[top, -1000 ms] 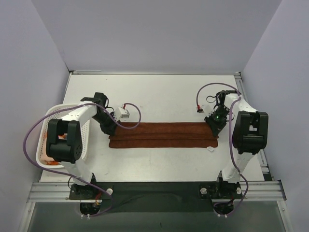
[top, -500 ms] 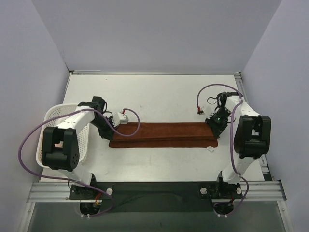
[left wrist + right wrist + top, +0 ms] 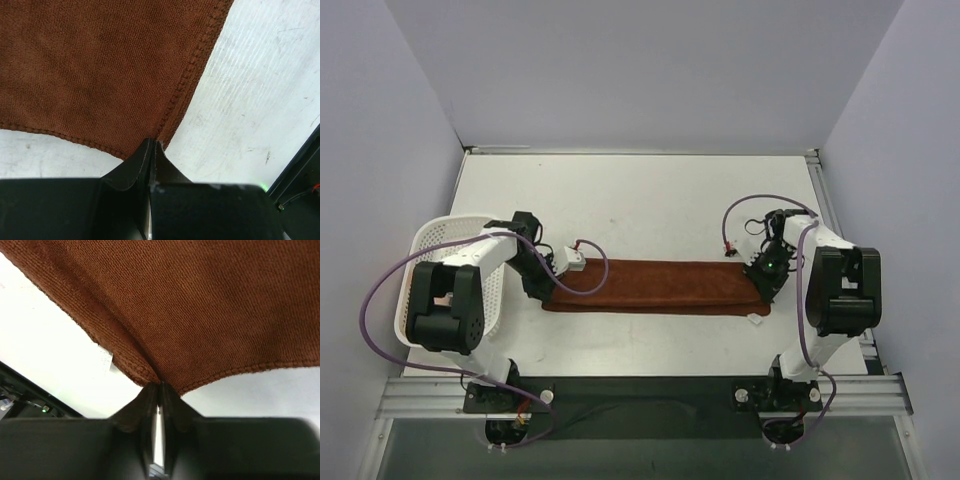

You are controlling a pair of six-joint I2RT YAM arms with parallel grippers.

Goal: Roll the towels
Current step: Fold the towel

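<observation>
The rust-brown towel [image 3: 655, 287] lies folded lengthwise into a long narrow strip across the middle of the table, its small white tag [image 3: 756, 321] at the right end. My left gripper [image 3: 542, 287] is shut on the towel's left corner; in the left wrist view the fingertips [image 3: 153, 146] pinch the stitched hem of the towel [image 3: 95, 75]. My right gripper [image 3: 764, 277] is shut on the right corner; in the right wrist view the jaws [image 3: 159, 386] pinch the towel [image 3: 210, 305] beside the tag [image 3: 104, 360]. A peach-orange towel [image 3: 413, 315] shows partly in the basket. No slate-blue towel is in view.
A white lattice basket [image 3: 430, 240] stands at the table's left edge, beside the left arm. Purple cables loop over both arms. The table's near edge has a metal rail [image 3: 640, 392]. Walls close in the back and sides.
Both grippers have pulled the towel's far edge toward the near edge, folding it over. The strip is about as wide as before and sits closer to the front.
</observation>
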